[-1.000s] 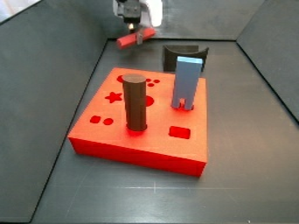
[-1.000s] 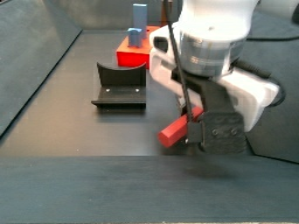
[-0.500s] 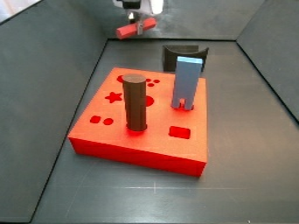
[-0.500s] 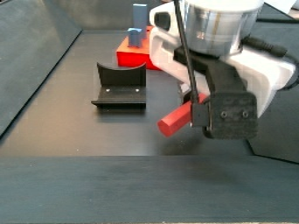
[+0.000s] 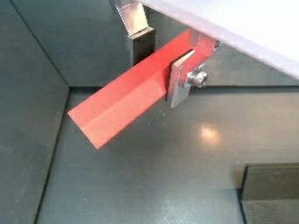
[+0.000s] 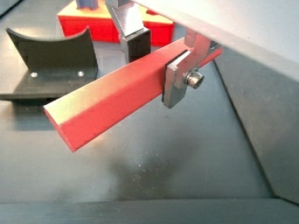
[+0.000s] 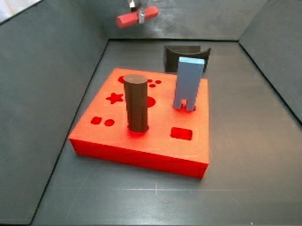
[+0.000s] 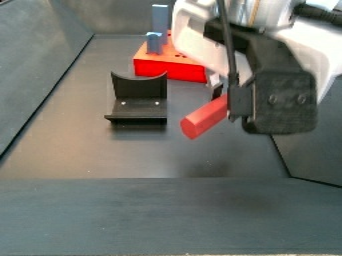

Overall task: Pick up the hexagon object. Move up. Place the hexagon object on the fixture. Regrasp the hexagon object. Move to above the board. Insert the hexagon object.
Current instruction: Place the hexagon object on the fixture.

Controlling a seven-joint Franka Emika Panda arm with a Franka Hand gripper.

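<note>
Gripper: the gripper [image 6: 159,59] is hanging high above the dark floor, clear of everything below; in a side view it [image 7: 141,9] is sitting at the top edge of the picture, beyond the far end of the board.
Grip: its silver fingers [image 5: 184,77] are clamping the hexagon object [image 5: 131,90] from both flat sides, close to the middle of the bar.
Hexagon object: the red-orange bar is sticking out from the fingers and tilting downward toward one free end; in a side view [image 8: 205,115] that free end is pointing toward the camera, in mid-air, touching nothing but the gripper.
Arm: the white wrist housing and its black camera block [image 8: 278,95] are filling the upper right of a side view, with a dark cable running down beside them.
Fixture: the dark L-shaped fixture [image 8: 136,99] is standing on the floor near the hexagon object and lower than it, its curved notch facing up.
Board: the bright red board [image 7: 147,117] is lying flat, carrying an upright brown cylinder [image 7: 137,103] and an upright light blue block [image 7: 190,84].
Surroundings: a dark grey floor [image 7: 253,177] is being bounded by grey walls [image 7: 59,53] on both sides.
</note>
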